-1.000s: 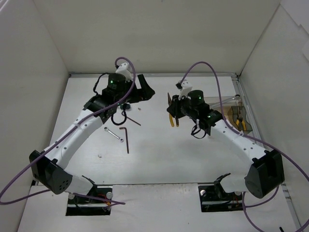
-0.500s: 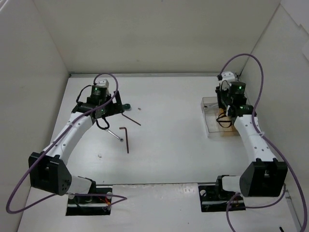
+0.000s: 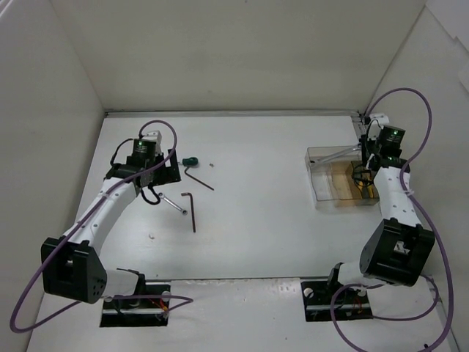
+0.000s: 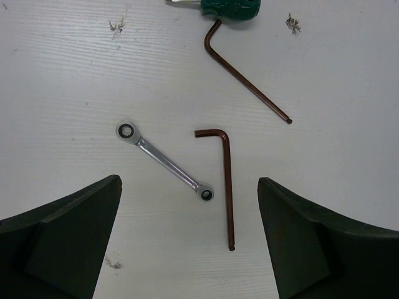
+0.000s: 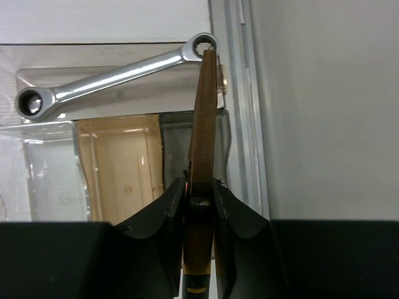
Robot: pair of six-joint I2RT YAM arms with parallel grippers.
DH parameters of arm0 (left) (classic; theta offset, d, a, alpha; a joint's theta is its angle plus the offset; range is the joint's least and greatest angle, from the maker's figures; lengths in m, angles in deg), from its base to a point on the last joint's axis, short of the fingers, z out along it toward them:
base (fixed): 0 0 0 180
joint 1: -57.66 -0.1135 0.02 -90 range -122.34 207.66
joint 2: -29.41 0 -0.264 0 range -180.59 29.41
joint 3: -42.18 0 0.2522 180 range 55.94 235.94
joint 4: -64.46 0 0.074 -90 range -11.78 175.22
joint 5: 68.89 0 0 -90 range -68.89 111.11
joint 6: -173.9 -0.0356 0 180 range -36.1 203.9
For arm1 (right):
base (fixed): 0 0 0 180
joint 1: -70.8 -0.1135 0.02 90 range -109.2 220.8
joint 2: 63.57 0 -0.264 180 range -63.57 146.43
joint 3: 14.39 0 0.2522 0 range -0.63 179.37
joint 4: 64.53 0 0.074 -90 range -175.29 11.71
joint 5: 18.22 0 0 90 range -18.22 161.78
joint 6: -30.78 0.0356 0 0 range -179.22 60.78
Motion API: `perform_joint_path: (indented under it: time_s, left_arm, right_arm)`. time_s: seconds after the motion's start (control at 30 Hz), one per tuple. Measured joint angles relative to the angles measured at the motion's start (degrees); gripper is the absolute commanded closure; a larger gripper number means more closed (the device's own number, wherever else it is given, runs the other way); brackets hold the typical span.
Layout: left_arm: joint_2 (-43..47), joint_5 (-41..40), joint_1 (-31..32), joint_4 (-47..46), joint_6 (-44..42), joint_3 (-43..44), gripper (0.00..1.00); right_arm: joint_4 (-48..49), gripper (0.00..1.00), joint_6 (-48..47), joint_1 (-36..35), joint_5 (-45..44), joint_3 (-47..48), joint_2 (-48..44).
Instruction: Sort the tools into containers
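My right gripper is shut on the yellow-handled pliers, holding them over the right end of the clear bins by the right wall. In the right wrist view the gripper clamps the pliers edge-on above the dark-bottomed bin; a silver wrench lies in the far bin. My left gripper is open and empty, above a small silver wrench and an L-shaped hex key. A second hex key and the green-handled screwdriver lie beyond.
The right wall and the table's metal edge rail stand close beside the bins. A small scuff mark on the table is right of the screwdriver. Cables loop above both wrists.
My right arm has carried the pliers from the table's middle to the right, over the bins by the wall. My left arm has drawn back left, uncovering the tools.
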Motion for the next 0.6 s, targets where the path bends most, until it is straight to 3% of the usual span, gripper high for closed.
perform_joint_path:
  time_s: [0.27, 0.6]
  left_arm:
    - [-0.9, -0.3, 0.0, -0.3, -1.4, 0.1, 0.14]
    - [-3.5, -1.1, 0.0, -0.4, -1.4, 0.5, 0.14]
  right_arm:
    - [3.3, 1.00, 0.5, 4.6, -1.7, 0.0, 3.7]
    - [6.6, 1.00, 2.0, 4.7, -3.1, -1.0, 10.2]
